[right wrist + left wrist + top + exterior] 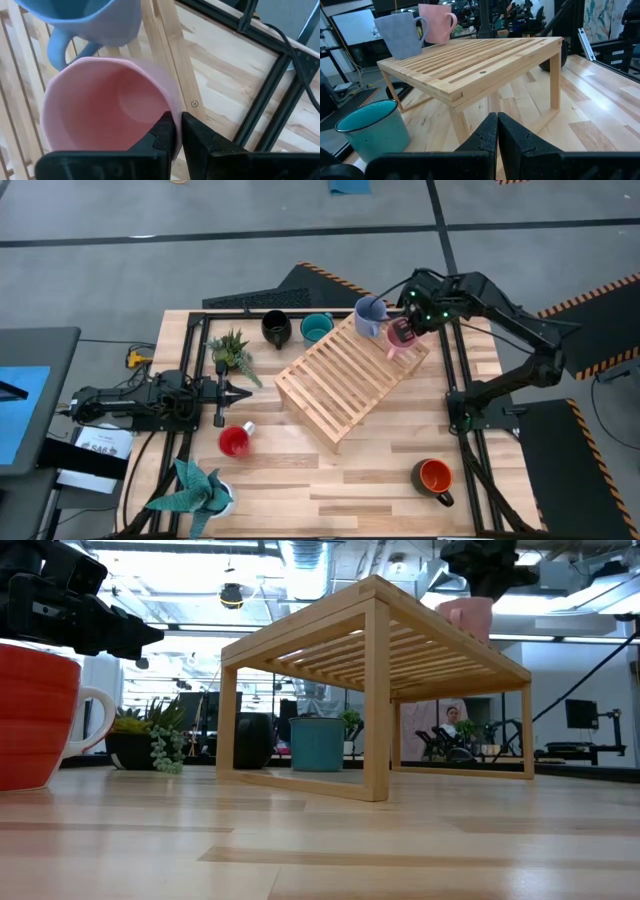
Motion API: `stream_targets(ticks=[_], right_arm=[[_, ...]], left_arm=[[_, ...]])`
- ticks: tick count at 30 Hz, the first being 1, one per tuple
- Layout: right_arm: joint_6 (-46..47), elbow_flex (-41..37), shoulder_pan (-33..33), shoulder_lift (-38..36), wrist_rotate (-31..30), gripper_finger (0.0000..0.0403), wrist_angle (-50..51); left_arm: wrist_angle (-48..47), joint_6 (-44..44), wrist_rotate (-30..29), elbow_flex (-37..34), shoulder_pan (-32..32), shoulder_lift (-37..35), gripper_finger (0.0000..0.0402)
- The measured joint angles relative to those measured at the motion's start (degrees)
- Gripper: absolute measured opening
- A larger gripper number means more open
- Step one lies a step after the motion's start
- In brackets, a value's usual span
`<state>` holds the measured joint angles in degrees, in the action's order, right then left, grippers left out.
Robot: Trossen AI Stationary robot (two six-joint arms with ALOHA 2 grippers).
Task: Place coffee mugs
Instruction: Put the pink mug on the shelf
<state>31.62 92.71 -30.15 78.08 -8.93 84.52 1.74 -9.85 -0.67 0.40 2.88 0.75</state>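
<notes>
The wooden tabletop (380, 470) carries a slatted wooden rack (345, 375) set at an angle near its middle. The right arm reaches over the rack's far right corner, and its tool (174, 131) is clenched on the rim of the pink mug (107, 107), which sits on top of the rack there. The left arm lies low along the left edge of the tabletop, its tool (497, 131) closed on nothing and pointing toward the rack. The lavender-blue mug (370, 315) stands on the rack's far corner just beside the pink one. On the tabletop behind the rack the teal mug (316, 328) and the black mug (276, 329) stand side by side. The red mug (235, 440) stands near the left tool, in front of it. The orange-red mug (435, 477) with its black handle is well apart from the rest, near the front right corner. Two small potted plants stand on the left side, one (231, 350) near the black mug and one (197, 490) at the front left corner.
</notes>
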Motion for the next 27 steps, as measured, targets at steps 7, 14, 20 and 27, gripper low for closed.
stream_targets(ticks=[7, 14, 20, 27], right_arm=[[0.0, -2.2, 0.0, -0.1, -0.2, 0.0060, -0.5], [-0.1, -2.3, 0.0, 0.0, -0.1, 0.0061, -1.1], [-0.4, -2.3, 0.0, 0.0, 0.0, 0.0062, -1.1], [-1.6, -2.3, 0.0, 0.0, -0.1, 0.0075, -1.1]], left_arm=[[0.0, 0.0, 0.0, 0.0, 0.0, 0.0, 0.0000], [0.0, 0.0, 0.0, 0.0, 0.0, 0.0, 0.0000], [0.0, 0.0, 0.0, 0.0, 0.0, 0.0, 0.0000], [0.0, 0.0, 0.0, 0.0, 0.0, 0.0, 0.0000]])
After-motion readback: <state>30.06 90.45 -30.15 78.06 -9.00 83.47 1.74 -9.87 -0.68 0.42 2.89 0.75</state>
